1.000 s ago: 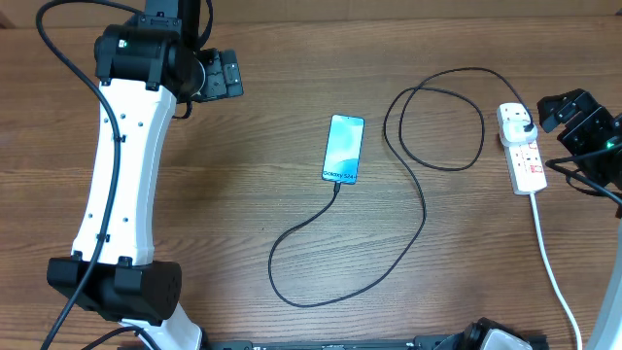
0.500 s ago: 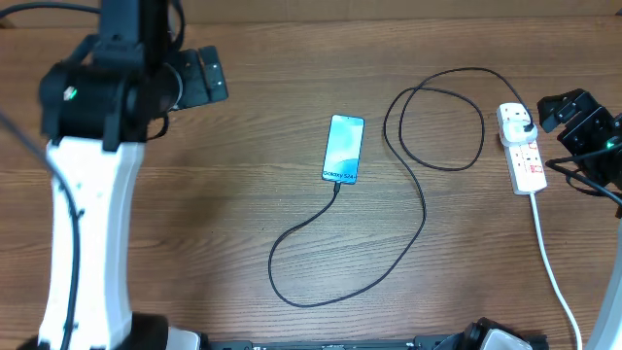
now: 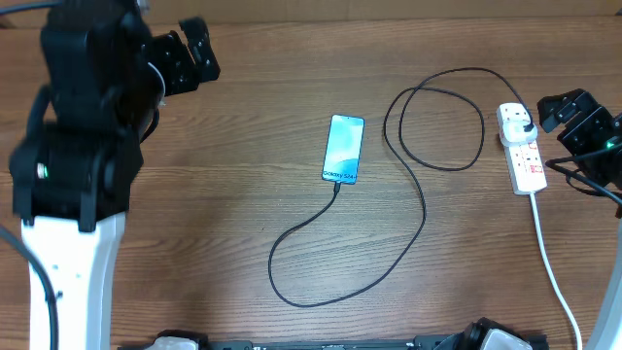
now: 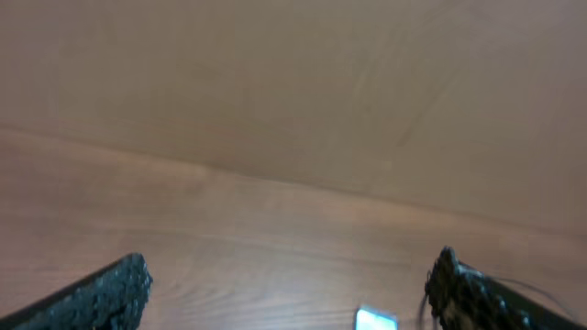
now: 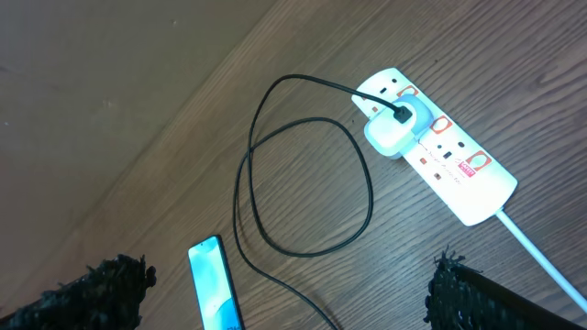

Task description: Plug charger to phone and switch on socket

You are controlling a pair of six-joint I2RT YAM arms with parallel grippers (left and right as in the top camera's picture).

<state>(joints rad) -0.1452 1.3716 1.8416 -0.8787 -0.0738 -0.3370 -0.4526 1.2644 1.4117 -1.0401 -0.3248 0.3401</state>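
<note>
1. Phone (image 3: 343,148), teal-screened with "Galaxy" printed at its near end, lies mid-way across the wooden table (image 3: 243,224). The charger (image 3: 425,209) cable reaches that end and loops to the white, red-marked socket (image 3: 522,148).
2. Left wrist: left gripper (image 4: 289,293) spread wide, empty, above bare wood.
3. Right wrist: right gripper (image 5: 289,293) gaping, empty; plug seated in socket.

You have the slim smartphone with a light blue-teal screen (image 3: 344,148) lying mid-way across the brown wooden table (image 3: 233,204). The thin black charger cable (image 3: 424,206) meets its near end, curls near, then runs right and far to the white rectangular power strip with red-marked switches (image 3: 526,157). Your right tool (image 3: 573,119) sits just right of the strip, jaws spread. Your left tool (image 3: 190,56) is far left, jaws apart.
</note>
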